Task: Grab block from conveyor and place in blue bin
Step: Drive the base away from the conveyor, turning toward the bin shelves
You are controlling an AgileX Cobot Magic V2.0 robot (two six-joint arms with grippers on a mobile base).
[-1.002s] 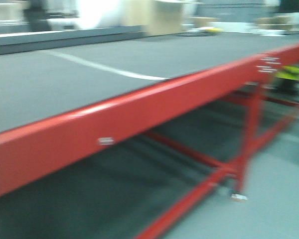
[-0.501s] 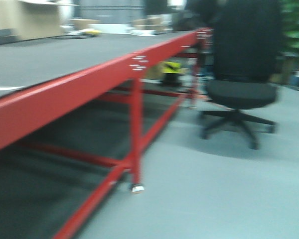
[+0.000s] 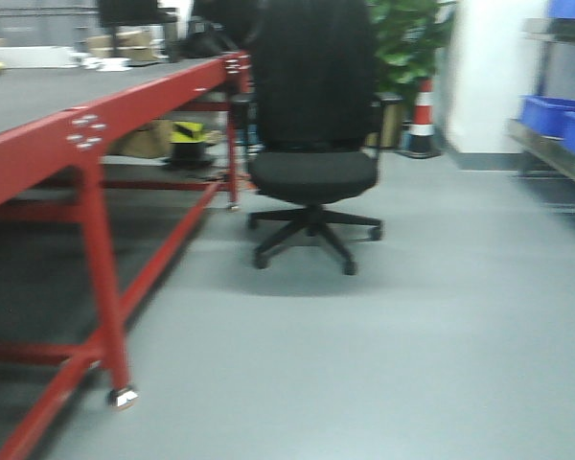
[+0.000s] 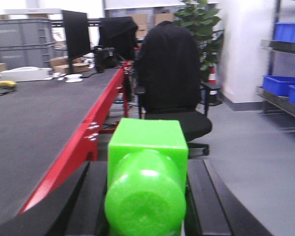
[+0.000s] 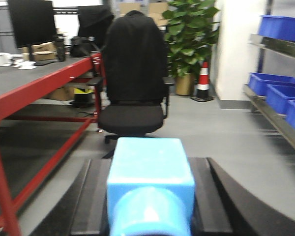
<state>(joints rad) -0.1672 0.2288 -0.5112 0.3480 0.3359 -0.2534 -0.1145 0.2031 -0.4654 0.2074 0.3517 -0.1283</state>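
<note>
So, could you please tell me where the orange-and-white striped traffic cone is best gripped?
Probably by its narrow upper part, from above: the orange-and-white striped traffic cone stands upright and tapers upward, so jaws could span it there.

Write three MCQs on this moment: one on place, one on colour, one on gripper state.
1. In the front view, the chair stands:
A) on the belt
B) on the floor, right of the conveyor
C) under the conveyor

2. The block in the left gripper is:
A) red
B) blue
C) green

3. The right gripper is:
A) open, empty
B) shut on a blue block
C) out of view

Key:
1 B, its wheels rest on grey floor beside the red rail.
2 C, the left wrist view shows it bright green.
3 B, the right wrist view shows the blue block clamped in it.
</note>
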